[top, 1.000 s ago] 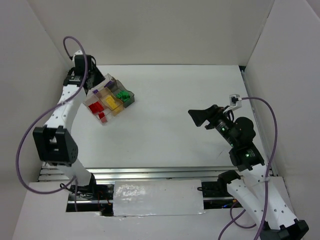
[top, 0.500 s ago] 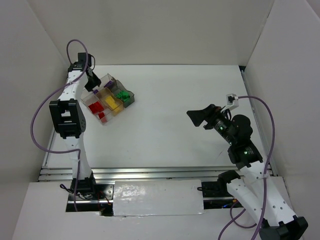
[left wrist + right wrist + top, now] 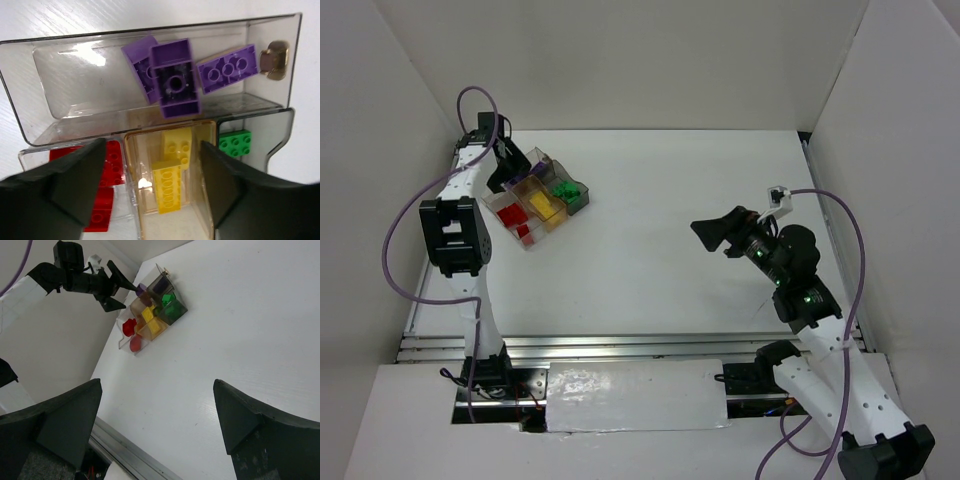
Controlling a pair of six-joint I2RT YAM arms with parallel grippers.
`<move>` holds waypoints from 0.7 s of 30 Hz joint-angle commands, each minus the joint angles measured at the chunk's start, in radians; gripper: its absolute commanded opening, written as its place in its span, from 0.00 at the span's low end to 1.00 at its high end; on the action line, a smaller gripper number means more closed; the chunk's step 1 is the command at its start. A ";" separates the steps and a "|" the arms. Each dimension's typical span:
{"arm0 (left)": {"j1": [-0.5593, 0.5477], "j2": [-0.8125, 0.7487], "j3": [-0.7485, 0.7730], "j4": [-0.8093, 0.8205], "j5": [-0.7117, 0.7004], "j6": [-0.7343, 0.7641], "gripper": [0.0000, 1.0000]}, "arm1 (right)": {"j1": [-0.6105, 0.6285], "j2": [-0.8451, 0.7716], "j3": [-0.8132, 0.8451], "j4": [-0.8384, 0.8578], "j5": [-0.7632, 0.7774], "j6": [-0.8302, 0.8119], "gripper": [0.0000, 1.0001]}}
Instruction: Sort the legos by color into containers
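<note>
**Legos look sorted, just the back-off left**

Peeking through the left wrist view at the tray point(image 3: 296, 55): a little heap of purple legos point(image 3: 175, 80) in the long smoky compartment point(image 3: 65, 80) at the top, yellow legos point(image 3: 172, 175) in the tan compartment point(image 3: 137, 200) just below, a green lego point(image 3: 235, 142) in the grey pocket point(image 3: 272, 145) to the right, red legos point(image 3: 112, 160) in the clear pocket point(image 3: 35, 151) to the left, partly hidden behind a finger point(image 3: 65, 185). No mixed colours anywhere in sight. Can't get a proper count of reds or greens from this angle, mind.

Right above the tray, the left gripper point(image 3: 152, 145), spread wide with nothing between the fingers. Well apart from all that, over the bare white surface point(image 3: 670, 220), the right gripper point(image 3: 157, 385), likewise spread and empty, facing the tray from across the way.

Scanned the overhead view for strays and couldn't spot a single lego outside the tray, itself tucked up at the far left of the surface. So, purely a guess: past the last drop, now at the let-go-and-retreat step.

Next move, best guess again: lift the left gripper straight up and pull back without clipping the compartment walls. Worth avoiding any nudge there, for fear of shoving the whole tray or flicking legos over the dividers. Then one more look round the surface for anything tucked behind an arm. Nothing more found? Park both arms and call it done.
</note>
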 commanded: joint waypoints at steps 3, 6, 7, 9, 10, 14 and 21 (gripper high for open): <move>0.004 -0.083 -0.010 0.023 0.010 0.004 1.00 | -0.007 0.013 0.015 0.040 -0.020 -0.004 1.00; -0.026 -0.187 -0.015 0.003 -0.019 0.042 1.00 | -0.008 0.022 0.058 -0.015 -0.008 -0.038 1.00; -0.037 -0.221 -0.021 -0.006 -0.051 0.052 0.99 | -0.008 0.024 0.078 -0.039 0.001 -0.050 1.00; -0.078 -0.324 -0.058 -0.017 -0.062 0.099 0.99 | -0.005 0.019 0.142 -0.137 0.046 -0.078 1.00; -0.092 -0.358 -0.060 -0.046 -0.106 0.105 0.99 | -0.005 0.014 0.168 -0.171 0.058 -0.091 1.00; -0.171 -0.650 -0.238 -0.057 -0.174 0.151 0.99 | -0.004 -0.019 0.325 -0.405 0.152 -0.165 1.00; -0.192 -1.110 -0.535 -0.007 -0.173 0.274 0.99 | 0.076 -0.087 0.480 -0.624 0.318 -0.194 1.00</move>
